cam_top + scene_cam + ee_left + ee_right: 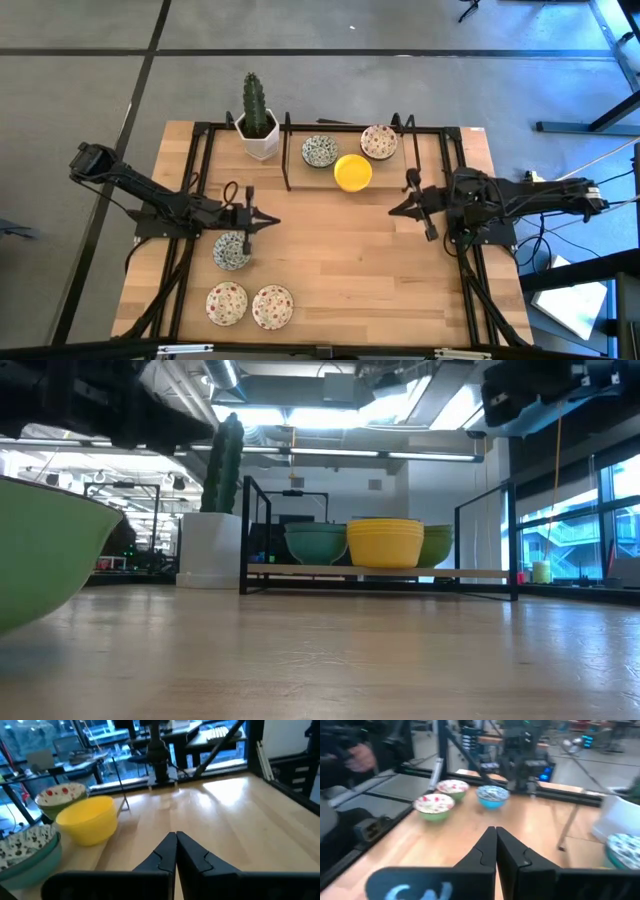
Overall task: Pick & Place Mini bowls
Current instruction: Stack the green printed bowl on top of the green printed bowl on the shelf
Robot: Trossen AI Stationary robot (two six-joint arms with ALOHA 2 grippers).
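Three mini bowls stand at the table's far side: a blue-green patterned one (320,151), a yellow one (352,172) and a red-speckled one (379,141). Another blue-green patterned bowl (231,250) and two red-speckled bowls (227,303) (272,306) rest on the wood near the front left. My left gripper (272,221) is shut, holds nothing, and hovers just beyond the near patterned bowl. My right gripper (395,210) is shut, holds nothing, and points toward the table's middle. In the wrist views both finger pairs (176,840) (495,834) are closed with nothing between them.
A white pot with a cactus (257,125) stands at the far left. A black metal frame (288,150) runs around the table and rises as a low rail beside the far bowls. Bare wood lies between the two grippers. A person's hand (357,755) shows beyond the table.
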